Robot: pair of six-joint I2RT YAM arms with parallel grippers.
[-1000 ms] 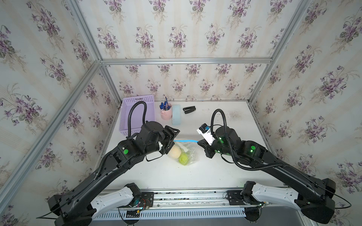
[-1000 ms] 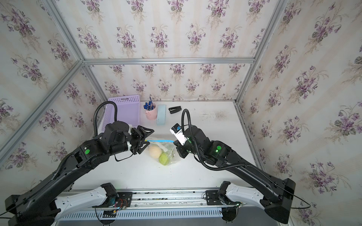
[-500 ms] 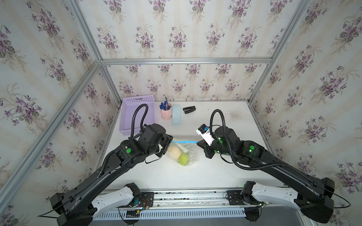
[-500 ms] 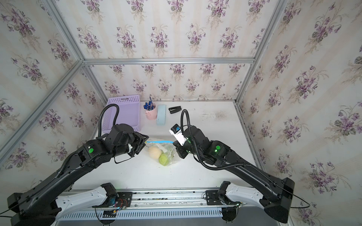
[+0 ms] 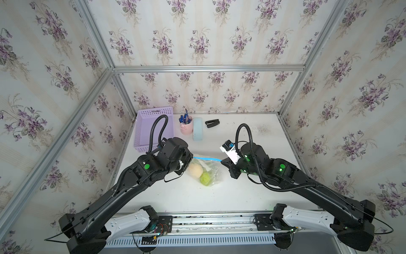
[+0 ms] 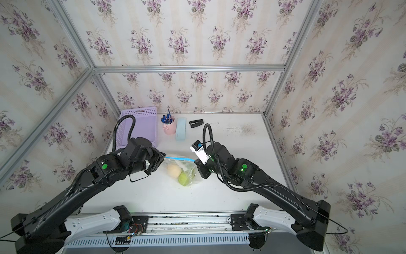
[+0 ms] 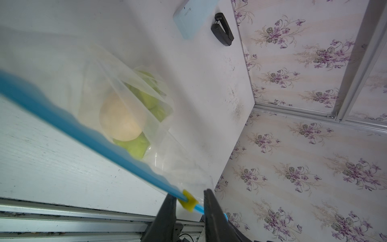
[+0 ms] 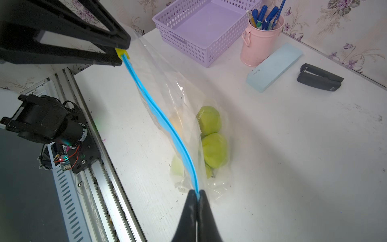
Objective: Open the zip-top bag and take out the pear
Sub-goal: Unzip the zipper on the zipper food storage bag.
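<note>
At zip-top bag (image 8: 182, 98) | left jaws narrow around yellow tab (image 7: 189, 202), grip unclear | right jaws clamp zip strip (image 8: 178, 138) end

No marking can be read in full. Light-blue case (image 8: 274, 68) — one short line of small dark print near one end, too small to read. Black stapler (image 8: 320, 78) — a pale mark at one end, illegible. Zip-top bag (image 8: 167, 83): faint small print beside a green fruit (image 8: 210, 123); whether on bag or fruit cannot be told.
</note>
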